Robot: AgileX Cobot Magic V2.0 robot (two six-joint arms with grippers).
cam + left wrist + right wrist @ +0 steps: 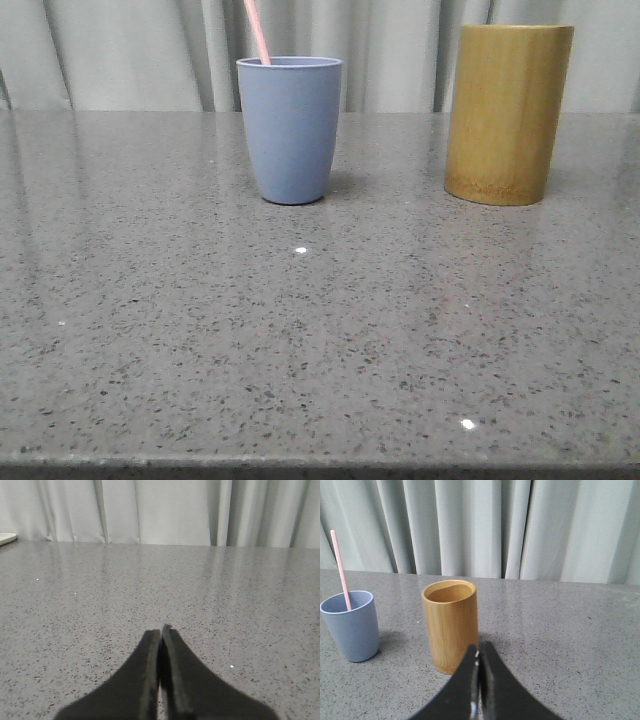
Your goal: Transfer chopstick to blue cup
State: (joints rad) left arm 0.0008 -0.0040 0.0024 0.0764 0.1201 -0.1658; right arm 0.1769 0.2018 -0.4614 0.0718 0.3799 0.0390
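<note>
The front view is taken from low down, close to the grey table point(320, 340), facing the curtain point(130, 50). The blue cup point(290, 130) and bamboo holder point(508, 115) are seen near. The same two are seen from higher up in the right wrist view. Mostly bare table and curtain are seen in the left wrist view.

Tabletop point(320, 340): grey speckled stone look, polished, glossy, shows reflections and light glints.
Cup point(290, 130): matte grey-blue, smooth, looks plastic.
Holder point(507, 112): bamboo, yellow-brown, visible grain, slight sheen.
Chopstick point(258, 32): pale pink, smooth, material unclear.
Curtain point(485, 527): pale cloth, matte, pleated.
Claws point(161, 632) point(479, 650): black, matte.
</note>
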